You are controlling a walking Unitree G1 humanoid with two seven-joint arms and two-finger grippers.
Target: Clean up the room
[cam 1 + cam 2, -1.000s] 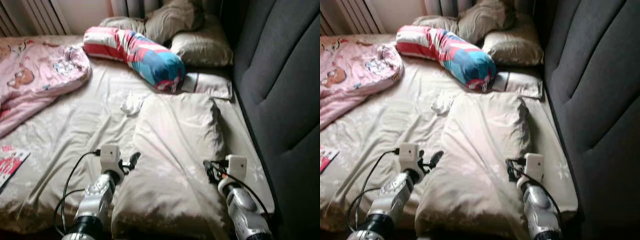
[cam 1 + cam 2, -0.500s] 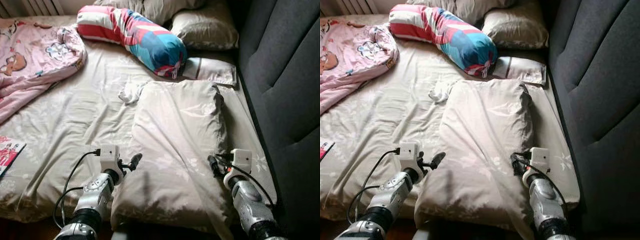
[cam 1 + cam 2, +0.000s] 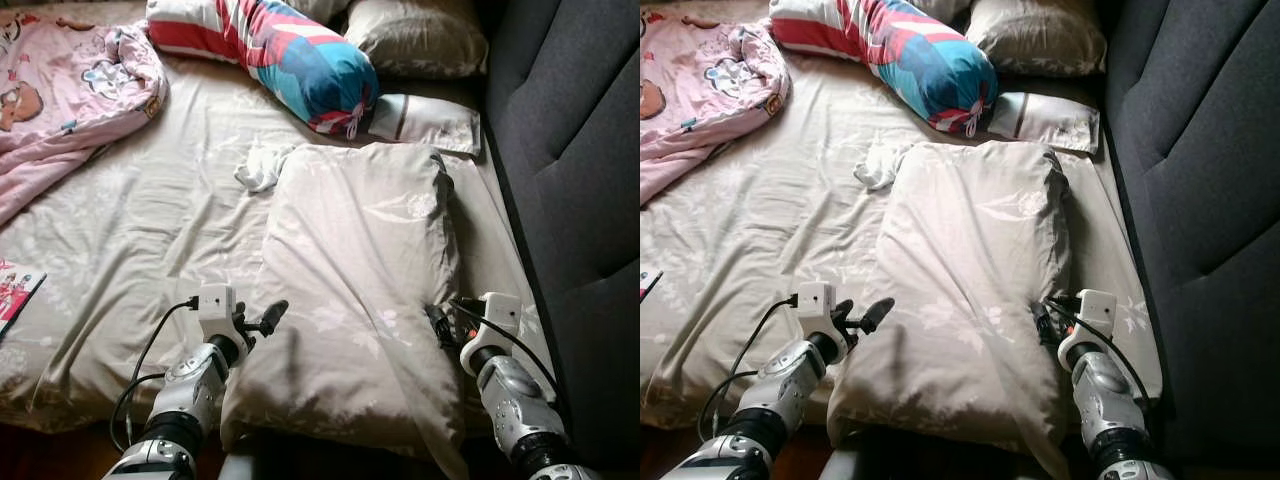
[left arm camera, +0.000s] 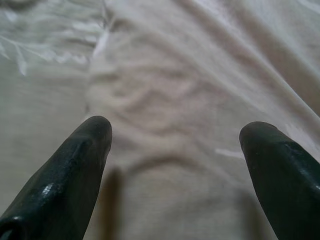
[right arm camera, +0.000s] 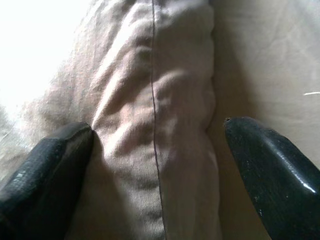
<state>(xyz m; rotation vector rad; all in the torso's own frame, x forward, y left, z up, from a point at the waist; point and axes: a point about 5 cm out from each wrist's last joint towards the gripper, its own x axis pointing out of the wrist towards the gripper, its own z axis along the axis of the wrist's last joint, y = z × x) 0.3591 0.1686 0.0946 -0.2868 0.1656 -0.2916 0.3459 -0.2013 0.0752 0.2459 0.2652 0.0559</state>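
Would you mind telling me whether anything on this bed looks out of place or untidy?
Yes. A large beige pillow lies lengthwise mid-bed, away from the pillows by the headboard. A small crumpled white cloth sits loose on the sheet, and a pink blanket is bunched on the far left.

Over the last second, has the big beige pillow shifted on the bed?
No. The pillow keeps its far left corner right beside the crumpled white cloth, just short of the striped bolster; only the camera has tilted.
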